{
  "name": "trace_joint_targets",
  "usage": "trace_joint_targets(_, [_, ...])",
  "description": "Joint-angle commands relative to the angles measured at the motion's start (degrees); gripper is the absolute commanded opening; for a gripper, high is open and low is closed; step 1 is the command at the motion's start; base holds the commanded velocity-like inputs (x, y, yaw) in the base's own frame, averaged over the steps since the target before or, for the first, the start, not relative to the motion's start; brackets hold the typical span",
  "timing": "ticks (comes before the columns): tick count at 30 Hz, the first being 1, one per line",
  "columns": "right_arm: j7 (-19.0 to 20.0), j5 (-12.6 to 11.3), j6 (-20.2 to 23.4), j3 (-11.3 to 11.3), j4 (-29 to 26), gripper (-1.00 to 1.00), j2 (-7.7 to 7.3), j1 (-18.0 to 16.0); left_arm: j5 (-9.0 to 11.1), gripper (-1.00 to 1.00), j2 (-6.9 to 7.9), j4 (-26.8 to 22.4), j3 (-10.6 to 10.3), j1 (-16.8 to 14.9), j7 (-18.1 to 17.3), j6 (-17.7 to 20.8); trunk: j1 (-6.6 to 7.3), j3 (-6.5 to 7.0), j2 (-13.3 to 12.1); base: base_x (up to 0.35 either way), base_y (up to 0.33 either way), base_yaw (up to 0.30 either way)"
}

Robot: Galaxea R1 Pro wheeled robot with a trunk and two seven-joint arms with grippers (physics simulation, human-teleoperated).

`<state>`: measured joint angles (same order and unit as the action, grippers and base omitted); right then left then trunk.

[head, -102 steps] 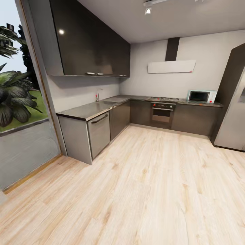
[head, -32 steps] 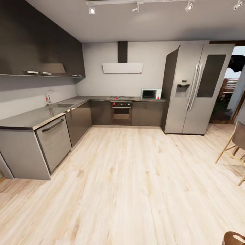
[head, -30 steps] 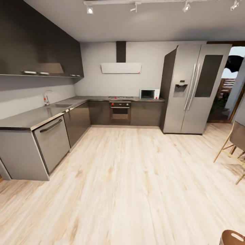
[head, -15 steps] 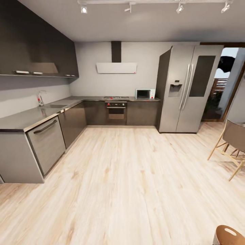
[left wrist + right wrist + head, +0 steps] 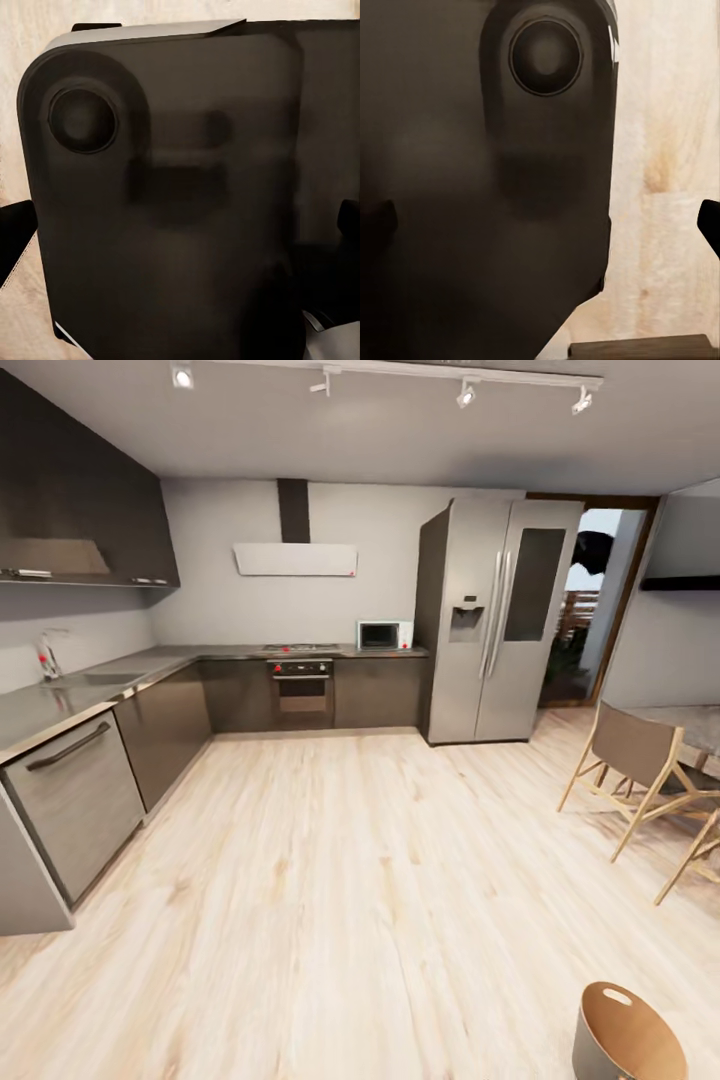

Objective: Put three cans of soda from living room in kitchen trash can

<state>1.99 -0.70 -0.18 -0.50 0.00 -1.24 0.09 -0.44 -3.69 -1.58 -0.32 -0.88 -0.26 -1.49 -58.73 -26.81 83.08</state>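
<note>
The small round tapered bucket, the tash can, grey outside and glossy brown inside with an oval slot near its rim, is standing on the pale blond plank floor of the kitchen, at the lower right corner of the head view, well apart from the cabinets. Beyond it, wooden chairs are sitting beside a table edge at the right side of the floor. A tall steel double-door fridge is standing against the far wall, next to an open doorway. Just beside the fridge, a small white microwave is resting on the grey worktop, which is running along the far wall and down the left side over glossy dark cabinets. A built-in oven is sitting under the hob, below a white hood. In each wrist view a dark rounded robot body panel is blocking most of the picture, with pale planks showing at the edge; whether either gripper is wide or narrow cannot be told.
</note>
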Motion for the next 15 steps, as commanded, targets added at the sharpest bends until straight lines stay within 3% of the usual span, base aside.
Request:
trace_joint_targets(1, [0.0, 0.0, 0.0, 0.0, 0.0, 1.0, -0.02, 0.0, 0.0, 1.0, 0.0, 0.0, 0.0, 0.0, 0.0, 0.0, 0.0, 0.0, 0.0, 0.0, 0.0, -0.284])
trace_joint_targets(15, [0.1, 0.0, 0.0, 0.0, 0.0, 1.0, -0.08, 0.0, 0.0, 1.0, 0.0, 0.0, 0.0, 0.0, 0.0, -0.1, 0.0, 0.0, 0.0, 0.0, 0.0, -0.285])
